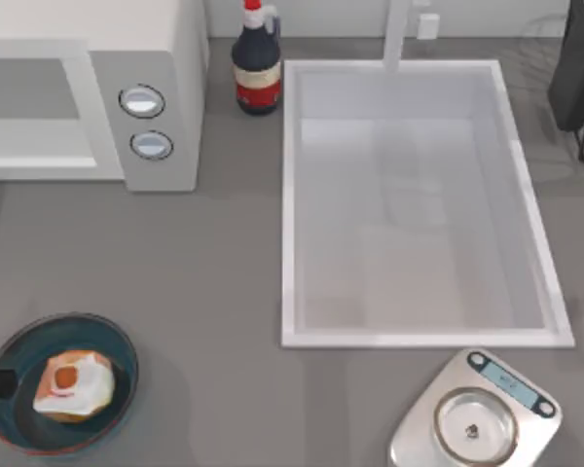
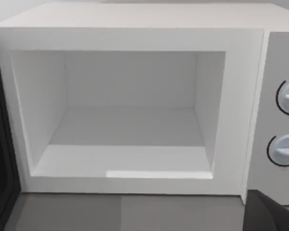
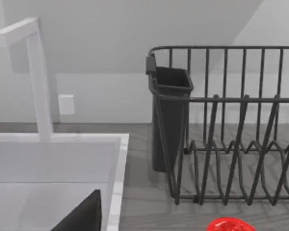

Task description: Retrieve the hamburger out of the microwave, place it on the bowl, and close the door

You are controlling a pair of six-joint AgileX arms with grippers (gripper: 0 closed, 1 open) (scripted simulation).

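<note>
Already the hamburger [image 1: 73,385] sits in the bowl [image 1: 19,350] at the table's front left, well apart from the microwave [image 1: 165,58] at the back left. The left wrist view faces the microwave's bare cavity [image 2: 127,125], with the dark edge of the door [image 2: 0,159] swung aside. Whether either gripper's jaws are released or clenched, I cannot tell.

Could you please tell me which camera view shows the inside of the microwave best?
The left wrist view: it faces the microwave head-on, showing its whole cavity with nothing inside. The top view shows the microwave from above. The right wrist view faces the sink and dish rack.
</note>
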